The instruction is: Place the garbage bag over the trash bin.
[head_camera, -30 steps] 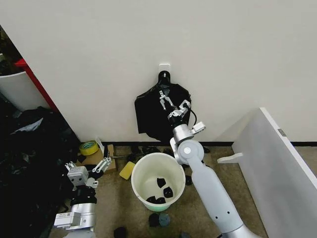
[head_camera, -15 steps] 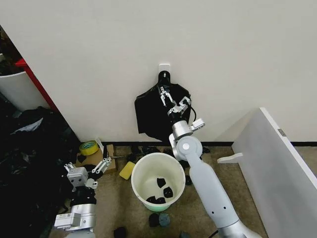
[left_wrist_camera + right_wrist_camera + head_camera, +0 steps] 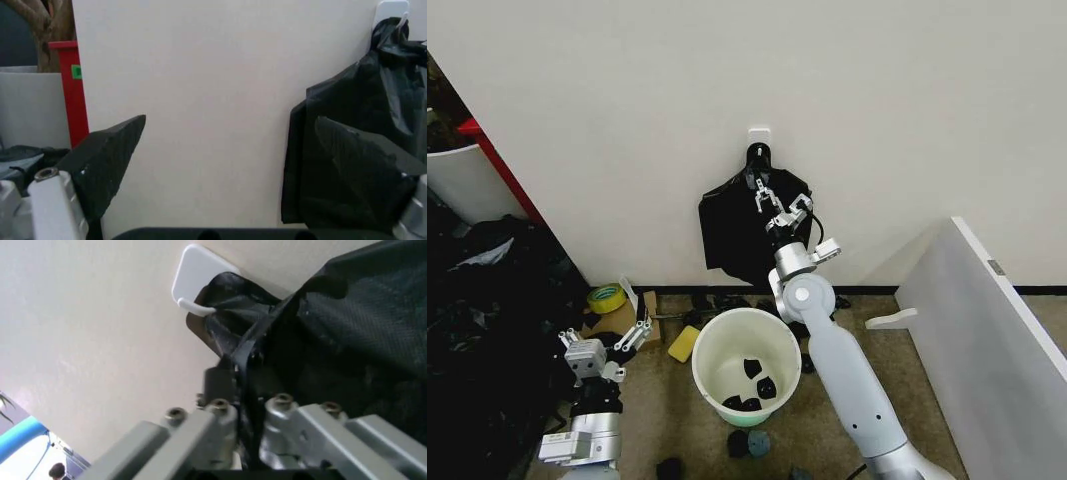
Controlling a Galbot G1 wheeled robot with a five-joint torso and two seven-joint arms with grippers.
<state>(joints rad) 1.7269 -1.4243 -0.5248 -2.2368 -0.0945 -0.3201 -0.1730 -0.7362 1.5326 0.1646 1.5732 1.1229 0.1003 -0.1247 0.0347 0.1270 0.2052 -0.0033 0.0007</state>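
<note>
The white trash bin [image 3: 703, 352] stands on the floor below the wall, with small black scraps [image 3: 752, 385] in its bottom. Above it a flat black bundle of bags [image 3: 727, 232] [image 3: 360, 135] [image 3: 347, 335] hangs from a white wall hook [image 3: 759, 131] [image 3: 193, 282]. My right gripper [image 3: 763, 190] [image 3: 248, 440] reaches up just under the hook, shut on a thin black fold of that bundle. The garbage bag is in view on the hook. My left gripper [image 3: 605, 336] [image 3: 227, 150] is open, low at the left beside the bin.
A yellow tape roll [image 3: 607, 297], a cardboard box [image 3: 634, 316] and a yellow sponge [image 3: 683, 344] lie left of the bin. A black heap [image 3: 477, 330] fills the left side. A white panel [image 3: 987, 340] leans at the right. Dark scraps [image 3: 749, 441] litter the floor.
My right gripper has risen toward the hook, turned, and closed from open onto the black plastic. The left arm has sunk slightly.
</note>
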